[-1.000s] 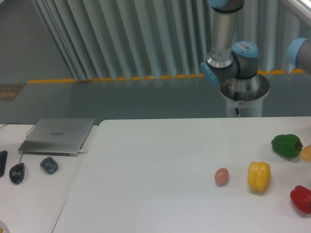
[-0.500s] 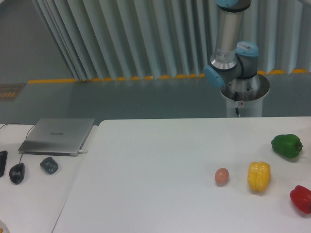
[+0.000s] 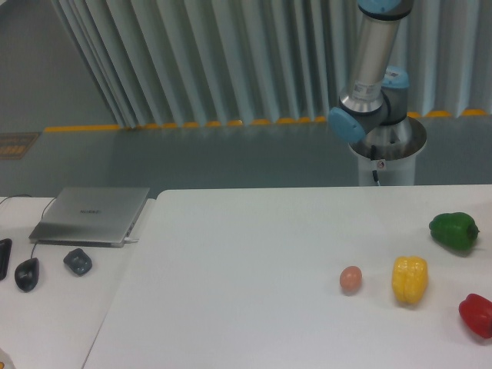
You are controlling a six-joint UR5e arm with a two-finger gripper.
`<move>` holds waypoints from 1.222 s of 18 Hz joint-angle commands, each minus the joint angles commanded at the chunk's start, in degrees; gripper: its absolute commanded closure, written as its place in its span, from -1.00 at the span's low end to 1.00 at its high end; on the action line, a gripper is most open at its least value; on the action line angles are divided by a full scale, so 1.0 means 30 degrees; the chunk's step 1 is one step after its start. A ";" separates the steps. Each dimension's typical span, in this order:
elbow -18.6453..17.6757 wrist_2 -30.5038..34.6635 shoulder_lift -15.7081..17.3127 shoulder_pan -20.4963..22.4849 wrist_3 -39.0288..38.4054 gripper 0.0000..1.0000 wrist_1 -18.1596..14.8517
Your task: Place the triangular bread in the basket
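Far across the scene, a wall of pale grey vertical slats point(image 3: 192, 61), with a yellow stripe along the floor beneath. Nearer, filling most of the lower view, a broad white table point(image 3: 254, 254). To its left, a second white desk point(image 3: 61, 323).

Behind the table's far right edge, the grey and blue robot arm point(image 3: 377, 61) on a metal pedestal, rising straight out of the top of the view. Only base, shoulder and one upright link in sight. Claw out of view altogether, so cannot tell whether wide, narrow or holding anything.

On the left desk, a closed silver laptop point(image 3: 91, 214); just near of it, a black computer mouse point(image 3: 27, 273) and a small dark grey lump point(image 3: 78, 261).

At the right of the table, well apart from one another: a glossy green bell pepper point(image 3: 453, 231) farthest, a yellow bell pepper point(image 3: 409, 279) nearer, a red bell pepper point(image 3: 478, 314) cut off by the right edge, and left of the yellow one a small pinkish-brown egg point(image 3: 350, 279).

No triangular bread anywhere in view, and no basket either; probably both beyond the right edge.

Risks, as a judgement: with bread and claw unseen, no checking of the grip from here. Possible slip or crumbling under a poor or hard pinch. Possible knock to the green or red pepper, both close to that edge. Possible mix-up with the yellow pepper, similar in colour.
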 joint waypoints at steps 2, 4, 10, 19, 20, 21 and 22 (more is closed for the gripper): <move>-0.0060 -0.0533 0.0147 -0.0146 -0.1666 -0.98 -0.0292; -0.0060 -0.0563 0.0176 -0.0264 -0.2258 -1.00 -0.0352; -0.0147 -0.2753 0.0816 -0.0758 -0.7711 -1.00 -0.0965; -0.0295 -0.0594 0.1466 -0.3660 -1.3741 -1.00 -0.0792; -0.0265 -0.0186 0.1465 -0.3924 -1.3599 -1.00 -0.0791; -0.0178 0.0601 0.1465 -0.4651 -1.3569 -1.00 -0.0820; -0.0177 0.0783 0.1494 -0.5036 -1.3568 -1.00 -0.0821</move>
